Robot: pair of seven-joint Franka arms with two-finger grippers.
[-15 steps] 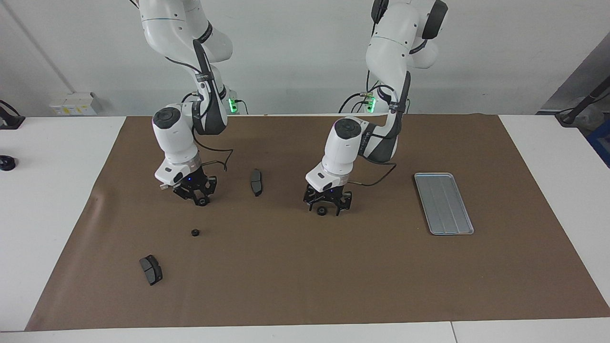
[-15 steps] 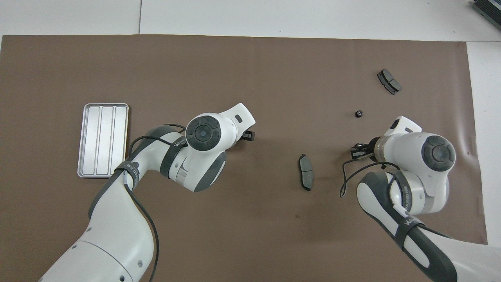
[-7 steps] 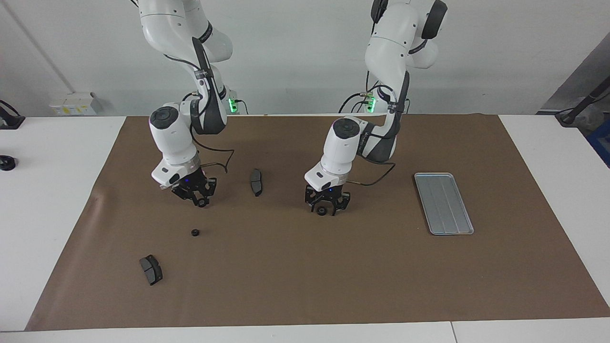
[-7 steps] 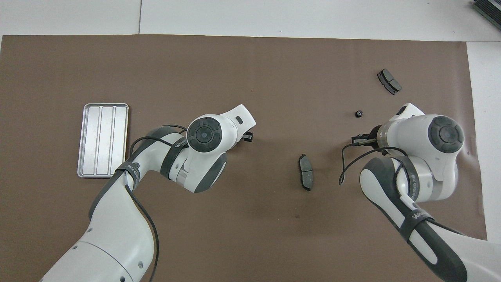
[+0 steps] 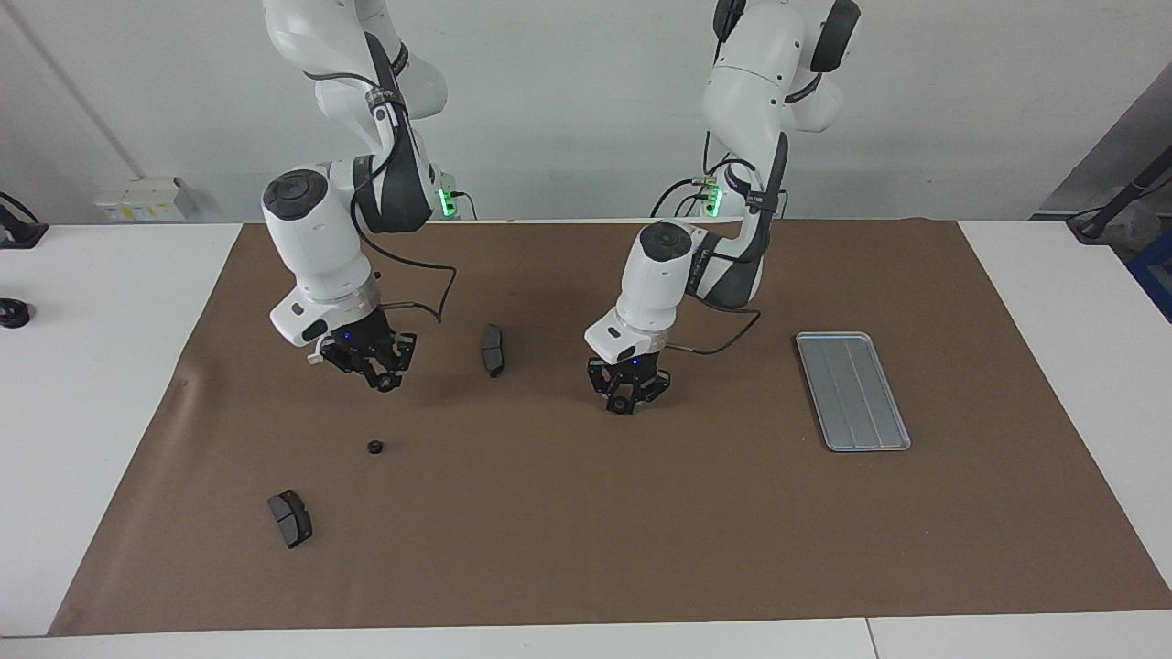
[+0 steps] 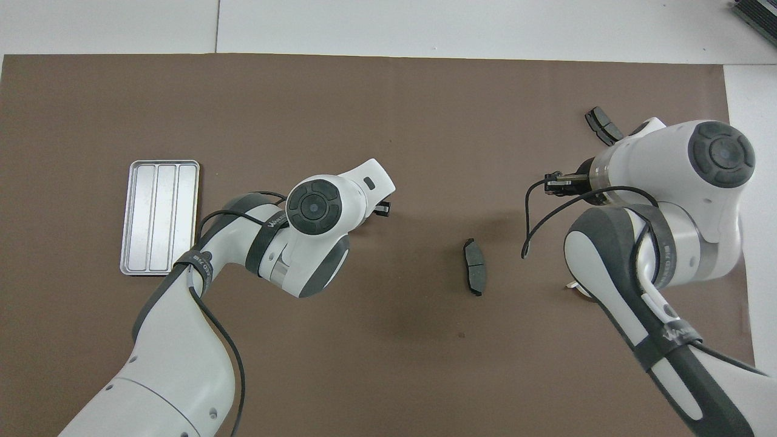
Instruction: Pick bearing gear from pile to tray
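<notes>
Bearing gear (image 5: 620, 405) is in the left gripper (image 5: 623, 401). From the facing camera I see the fingertips drawn together on that small black round piece, clamped on either side of it. It sits low, right at the brown mat (image 5: 641, 540), about midway along the table, and I cannot tell whether it is clear of the surface. From overhead the left wrist covers the grip.

The tray (image 5: 851, 392), silver-grey with lengthwise ridges, lies flat on the mat toward the left arm's end of the table, well apart from the gear.

Toward the other end I have a dark grey brake pad (image 5: 493, 349) lying loose on the mat between the two grippers.

The right gripper (image 5: 384, 377) hangs above the mat at the right arm's end. Its fingertips are closed on a second black round piece (image 5: 388, 383), held up in the air.

Under it, a third black round piece (image 5: 374, 447) sits alone on the mat. Farther from the robots, a second brake pad (image 5: 290, 518) lies near the mat's corner. From overhead the right arm's wrist covers part of that pad.
</notes>
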